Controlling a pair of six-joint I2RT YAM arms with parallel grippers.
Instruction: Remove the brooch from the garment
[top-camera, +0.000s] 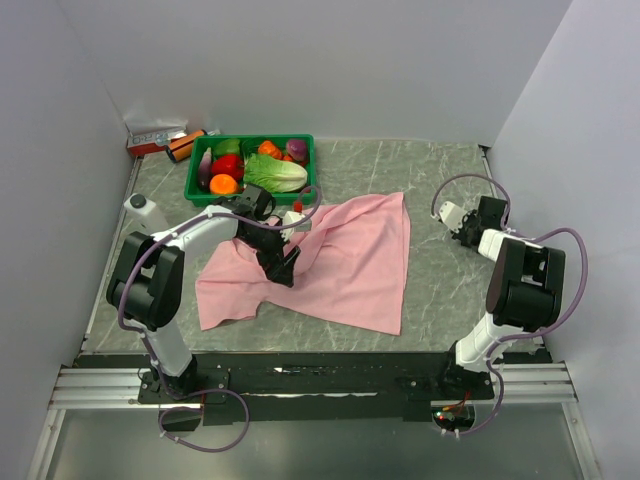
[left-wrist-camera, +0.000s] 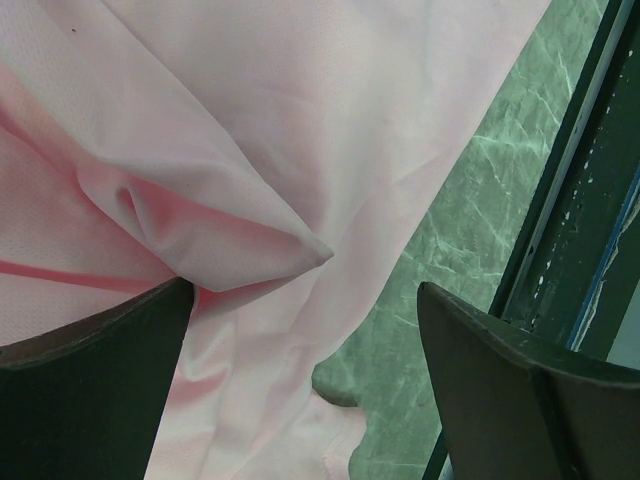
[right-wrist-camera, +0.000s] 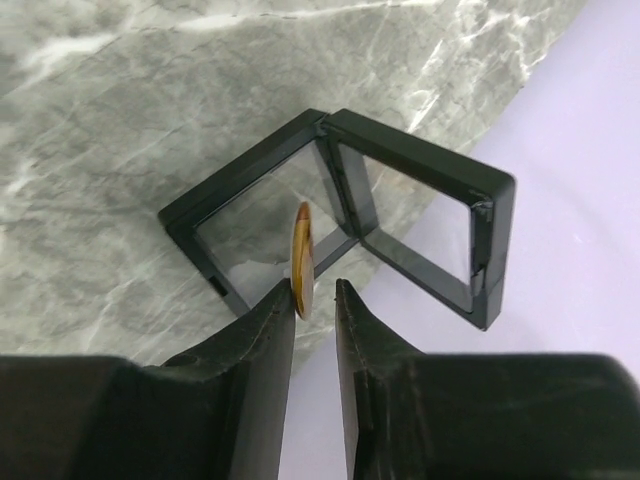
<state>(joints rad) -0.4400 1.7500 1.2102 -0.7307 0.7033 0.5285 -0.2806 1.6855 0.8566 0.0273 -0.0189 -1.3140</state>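
The right gripper (right-wrist-camera: 316, 300) is letting go of the brooch (right-wrist-camera: 302, 258) over an open black case (right-wrist-camera: 340, 215); the left gripper (left-wrist-camera: 305, 340) is hanging spread apart above the garment (top-camera: 340, 260) lying on the tabletop (top-camera: 440, 180)

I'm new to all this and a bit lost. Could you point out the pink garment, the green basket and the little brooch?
garment (top-camera: 350, 260): top view, middle of the cloth.
green basket (top-camera: 252, 193): top view, near rim.
brooch (right-wrist-camera: 302, 258): right wrist view, thin edge, above the fingers.

Open jaws hover over the folded pink garment (left-wrist-camera: 230, 180) on the marble table (left-wrist-camera: 470, 230).
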